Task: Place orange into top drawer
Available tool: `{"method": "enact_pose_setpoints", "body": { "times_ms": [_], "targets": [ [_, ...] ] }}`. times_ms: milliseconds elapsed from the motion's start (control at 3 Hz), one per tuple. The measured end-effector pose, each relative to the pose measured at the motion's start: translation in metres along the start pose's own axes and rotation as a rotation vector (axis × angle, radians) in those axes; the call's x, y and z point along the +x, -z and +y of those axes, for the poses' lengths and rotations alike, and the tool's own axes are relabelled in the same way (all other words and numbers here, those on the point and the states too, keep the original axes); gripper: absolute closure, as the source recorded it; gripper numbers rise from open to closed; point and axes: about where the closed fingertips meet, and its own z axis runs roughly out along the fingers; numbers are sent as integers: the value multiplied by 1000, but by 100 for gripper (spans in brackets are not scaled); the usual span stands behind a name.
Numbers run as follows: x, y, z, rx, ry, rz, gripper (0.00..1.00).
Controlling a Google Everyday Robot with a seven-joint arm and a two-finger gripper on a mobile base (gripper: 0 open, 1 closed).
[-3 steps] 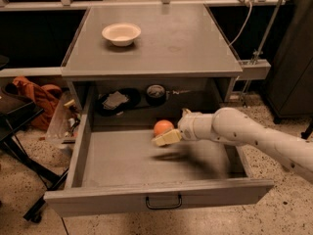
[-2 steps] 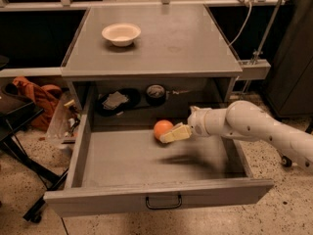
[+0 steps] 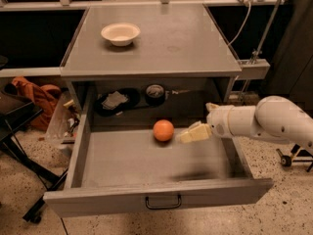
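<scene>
Nearest us, the top drawer stands pulled open, its wire handle at 6 o'clock. On its floor, toward the back, the orange rests where it lay a second ago. The pincer, then against the fruit, has drawn back to its 3 o'clock, just beside it; it is wide open. Farther off, a white bowl sits at 11 o'clock on the worktop.

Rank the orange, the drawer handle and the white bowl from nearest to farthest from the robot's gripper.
The gripper hangs over the open top drawer, right side.
1. Orange: just left of it, in the drawer.
2. Drawer handle: front panel.
3. White bowl: tabletop, back left.
</scene>
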Motion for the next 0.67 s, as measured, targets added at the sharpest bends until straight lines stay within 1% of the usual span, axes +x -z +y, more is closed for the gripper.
{"method": "enact_pose_setpoints", "body": {
  "times_ms": [333,667],
  "targets": [
    [-8,45,11,54,6,-3,0],
    [-8,50,9,64,7,-3,0]
  ]
}}
